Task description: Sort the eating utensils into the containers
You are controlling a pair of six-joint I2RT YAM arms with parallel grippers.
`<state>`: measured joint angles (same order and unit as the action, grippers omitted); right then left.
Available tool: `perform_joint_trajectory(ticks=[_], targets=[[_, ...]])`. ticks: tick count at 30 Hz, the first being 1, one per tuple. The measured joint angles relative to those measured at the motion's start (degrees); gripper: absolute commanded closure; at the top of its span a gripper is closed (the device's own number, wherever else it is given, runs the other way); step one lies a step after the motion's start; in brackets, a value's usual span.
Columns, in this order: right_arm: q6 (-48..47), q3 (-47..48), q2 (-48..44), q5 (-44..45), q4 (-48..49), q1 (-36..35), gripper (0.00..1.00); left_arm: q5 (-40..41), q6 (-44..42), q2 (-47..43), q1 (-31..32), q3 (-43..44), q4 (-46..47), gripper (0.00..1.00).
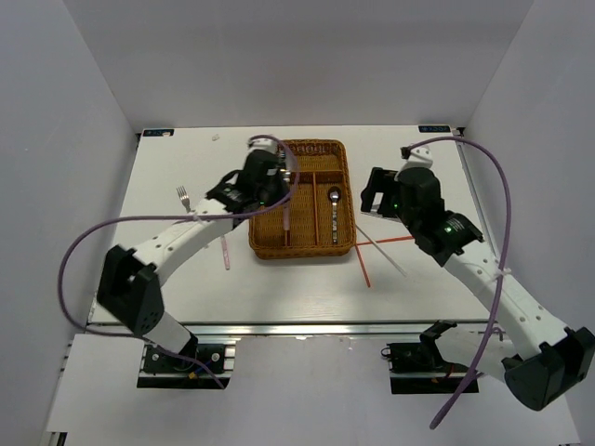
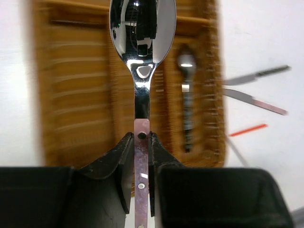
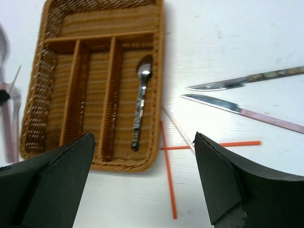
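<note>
Slippage could land the pink-handled spoon (image 2: 141,38), pinched by the left gripper (image 2: 141,142) (right gripper (image 3: 143,137) gapes empty), astride a divider of the tray (image 3: 160,57).

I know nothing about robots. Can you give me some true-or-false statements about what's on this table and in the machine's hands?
1. The left hand grips a pink-handled spoon above the wicker tray. True.
2. The wicker tray is empty. False: a dark-handled spoon lies in one narrow compartment.
3. The right hand clutches a knife. False: it is open and holds nothing; two knives lie on the table.
4. A fork lies on the table left of the tray. True.
5. The red chopsticks are in the tray. False: they lie on the table beside it.
</note>
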<state>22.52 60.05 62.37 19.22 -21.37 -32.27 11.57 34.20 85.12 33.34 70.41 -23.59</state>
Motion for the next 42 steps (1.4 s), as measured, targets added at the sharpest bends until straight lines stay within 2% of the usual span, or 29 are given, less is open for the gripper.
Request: perform_joint_trajectory(ticks=[7, 11, 14, 15, 16, 19, 20, 24, 30, 33, 37, 42], targets=[[-0.6, 0.0, -5.8, 3.7, -5.2, 3.4, 0.11, -1.6, 0.9, 20.0, 9.2, 13.3, 6.6, 1.00], [-1.4, 0.0, -7.4, 4.9, -7.1, 4.1, 0.11, -1.8, 2.2, 29.0, 11.1, 18.0, 8.3, 1.00], [-2.1, -0.2, -7.7, 5.6, -8.3, 4.4, 0.11, -1.6, 3.7, 31.8, 11.1, 18.1, 8.7, 0.99], [-2.2, -0.4, -7.7, 5.7, -8.4, 4.5, 0.11, -1.5, 4.2, 32.3, 11.1, 18.1, 8.8, 0.96], [-2.3, -0.7, -7.8, 5.8, -8.5, 4.6, 0.11, -1.4, 4.7, 32.4, 11.1, 18.1, 9.0, 0.84], [-2.6, -1.6, -7.8, 5.9, -9.0, 4.8, 0.11, -0.4, 5.8, 32.4, 11.3, 18.2, 10.4, 0.65], [-2.7, -1.8, -7.8, 5.9, -9.0, 4.9, 0.11, -0.2, 6.1, 32.4, 11.5, 18.2, 10.9, 0.55], [-3.2, -1.8, -7.7, 5.9, -9.1, 4.9, 0.11, 0.5, 6.8, 32.4, 12.1, 18.2, 12.2, 0.34], [-3.5, -2.6, -7.6, 5.4, -8.7, 5.1, 0.11, 4.5, 5.5, 28.8, 12.2, 17.3, 9.4, 0.11], [-3.8, -2.9, -7.3, 4.2, -8.7, 5.2, 0.11, 9.5, 3.7, 22.9, 12.0, 16.2, 5.8, 0.02], [-5.0, -3.6, -7.3, 2.0, -7.8, 5.3, 0.11, 15.4, 2.6, 9.8, 8.8, 9.8, 0.8, 0.02], [-5.4, -4.7, -6.5, -0.6, -7.2, 5.3, 0.11, 19.7, 1.8, -3.3, -4.5, 0.1, -3.4, 0.02]])
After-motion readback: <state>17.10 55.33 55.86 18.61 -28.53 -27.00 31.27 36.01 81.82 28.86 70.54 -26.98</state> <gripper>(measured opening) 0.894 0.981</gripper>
